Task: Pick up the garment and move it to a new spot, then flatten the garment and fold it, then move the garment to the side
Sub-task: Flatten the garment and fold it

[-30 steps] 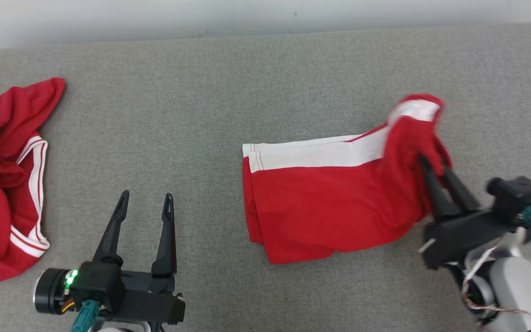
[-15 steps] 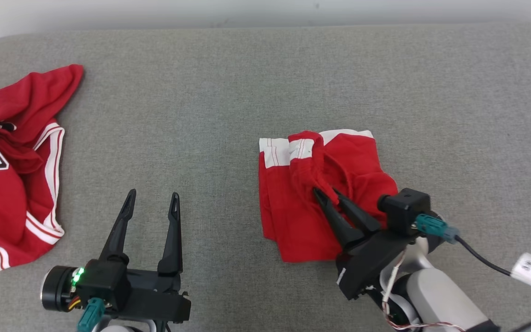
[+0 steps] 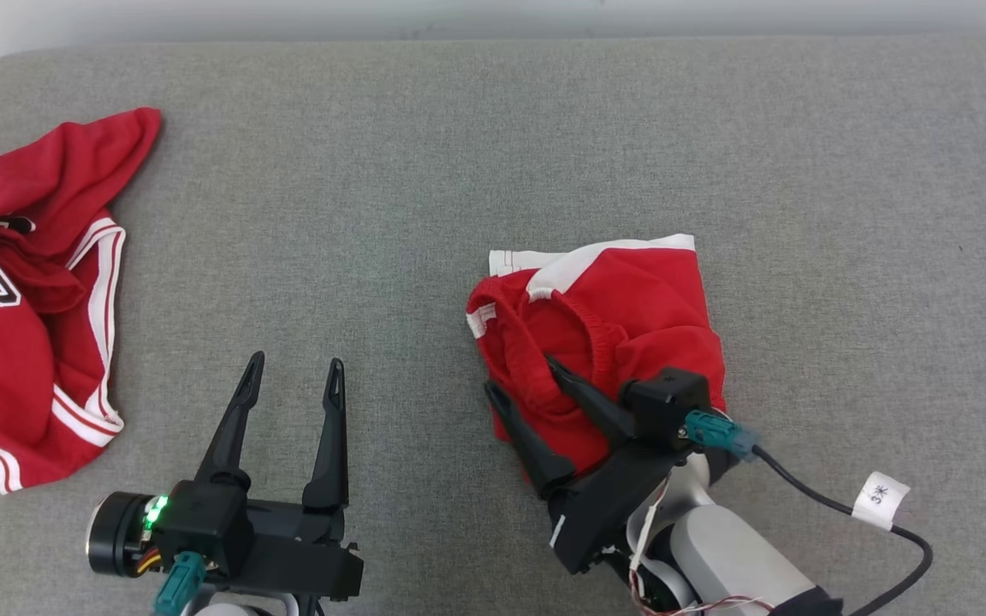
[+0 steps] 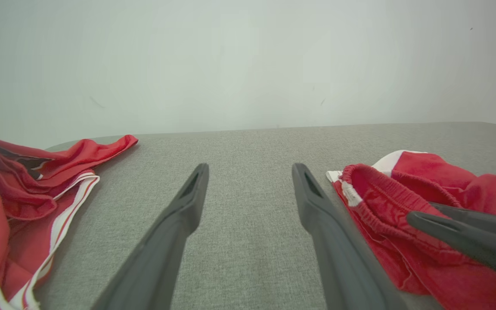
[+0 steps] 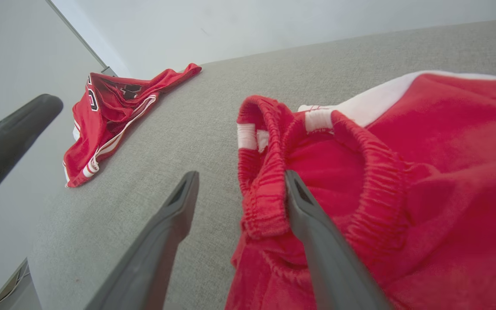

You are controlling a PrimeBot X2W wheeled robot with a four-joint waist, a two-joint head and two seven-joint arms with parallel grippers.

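Note:
The garment [image 3: 630, 299] is a pair of red shorts with a white side stripe, lying doubled over on the grey cushioned surface [image 3: 459, 128], its elastic waistband turned up at the left end. My right gripper [image 3: 519, 374] stands open at that end. One finger rests over the waistband [image 5: 265, 202] and the other hangs over bare fabric beside it, with nothing clamped. My left gripper [image 3: 296, 359] is open and empty, well to the left of the shorts. The left wrist view shows the shorts [image 4: 377, 202] at right, behind the right gripper [image 4: 420, 212].
A crumpled red jersey [image 3: 22, 282] with white trim and lettering lies at the far left, also seen as the jersey [image 5: 110, 116] from the right wrist. A black cable with a white tag [image 3: 882, 499] trails from the right arm. A pale wall borders the surface's far edge.
My right gripper carried the waistband end leftward across the shorts, doubling them over, then opened and let go. The left gripper stayed put; the camera shifted slightly.

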